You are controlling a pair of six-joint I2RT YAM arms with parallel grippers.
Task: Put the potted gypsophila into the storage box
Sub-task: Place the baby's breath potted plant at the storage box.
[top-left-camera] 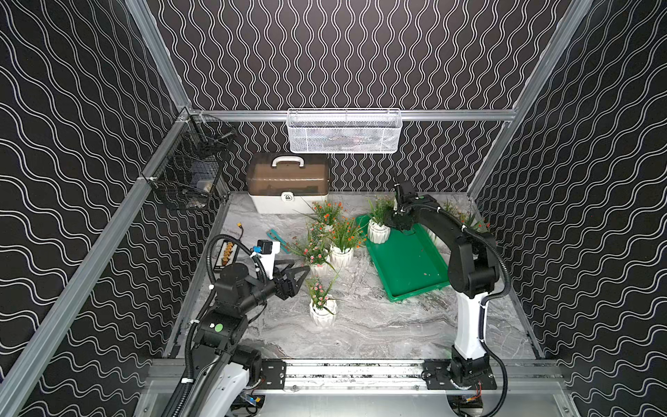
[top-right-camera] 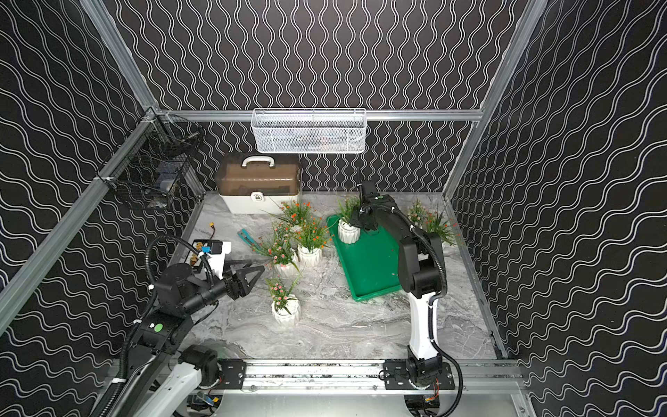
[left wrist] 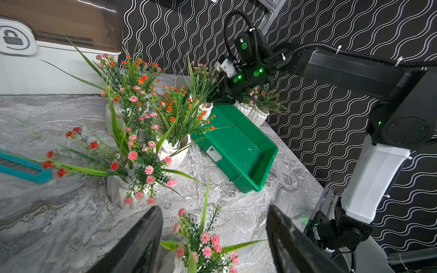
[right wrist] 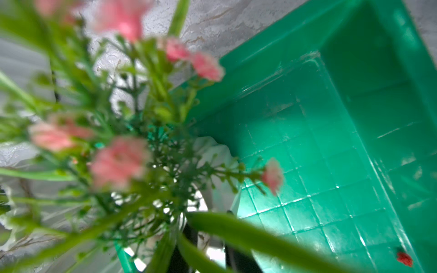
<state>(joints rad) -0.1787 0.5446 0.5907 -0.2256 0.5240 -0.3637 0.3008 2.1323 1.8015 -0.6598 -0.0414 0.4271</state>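
One potted gypsophila [top-left-camera: 379,231] stands in the far left corner of the green storage box [top-left-camera: 408,260]. From the right wrist view I judge it is inside the rim. The right gripper [left wrist: 218,97] sits close against it among the stems. Foliage and blur hide the jaws, so I cannot tell whether they clamp the pot or have let go.

The left gripper [top-left-camera: 302,265] hangs released and empty, jaws spread, just left of the flowers of the nearest pot [top-left-camera: 323,312]. That pot stands alone on the marble tabletop [top-left-camera: 379,332], near and left of the box. In the left wrist view its pink blooms show between the dark fingers [left wrist: 142,241].

A cluster of three pots [top-left-camera: 341,254] sits just left of the box with their stems interlaced. Two more [top-right-camera: 429,220] stand to the right of it, at the far right, partly behind the right arm.

I expect each pot to be stiff and brittle, with its weight low, and the white finish may be slippery, though the ribs should help the pads bite. The stems look soft and springy, so they offer no hold. I would close across the pot body just under the rim, coming in below the foliage. The lone pot looks easiest. Lifting one from the cluster may drag its neighbours by their tangled stems.
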